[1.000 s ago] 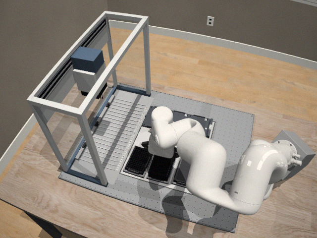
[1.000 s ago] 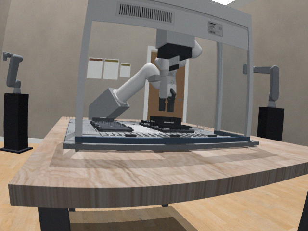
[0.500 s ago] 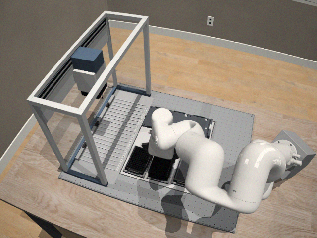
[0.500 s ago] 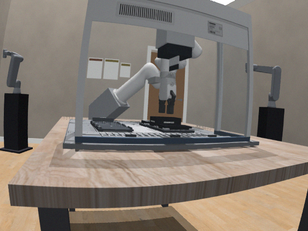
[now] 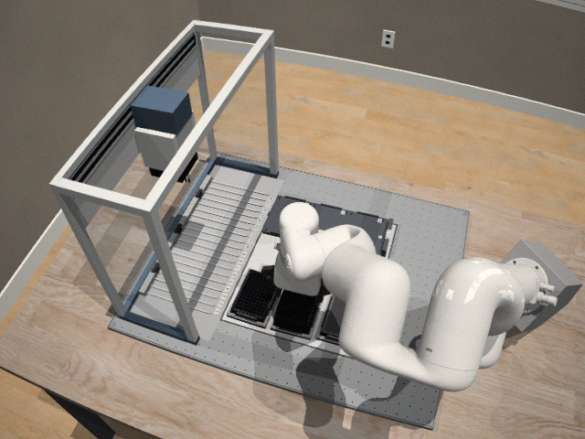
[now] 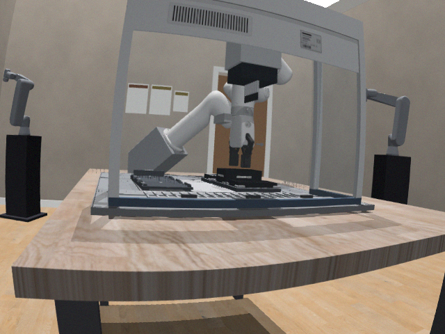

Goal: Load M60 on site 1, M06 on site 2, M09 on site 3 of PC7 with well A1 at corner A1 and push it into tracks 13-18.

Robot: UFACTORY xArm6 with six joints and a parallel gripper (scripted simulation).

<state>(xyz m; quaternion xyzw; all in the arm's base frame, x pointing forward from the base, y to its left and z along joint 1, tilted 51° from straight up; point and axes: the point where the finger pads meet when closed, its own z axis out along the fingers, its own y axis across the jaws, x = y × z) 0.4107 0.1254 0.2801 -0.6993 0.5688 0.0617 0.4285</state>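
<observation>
PC7 (image 5: pixel 352 218), the long dark plate carrier, lies flat on the grey apron in front of the rails (image 5: pixel 212 236), and the big white arm (image 5: pixel 373 288) covers part of it from above, so I cannot tell if anything sits on its sites. From the side view it looks low and dark, off to the left of the plates. Three nests stand in a row beside the apron. The far one holds a black plate with many small wells, M06 (image 5: pixel 255 296). The middle one holds a taller black block, M09 (image 5: pixel 295 313). The near one, with M60 (image 5: pixel 332 326), is mostly hidden under the arm. The gripper (image 6: pixel 240 155) cannot be seen from above. From the side it hangs just above the black block, not touching it, fingers (image 6: pixel 233 156) wide open and holding nothing. PC7 is well apart from it.
</observation>
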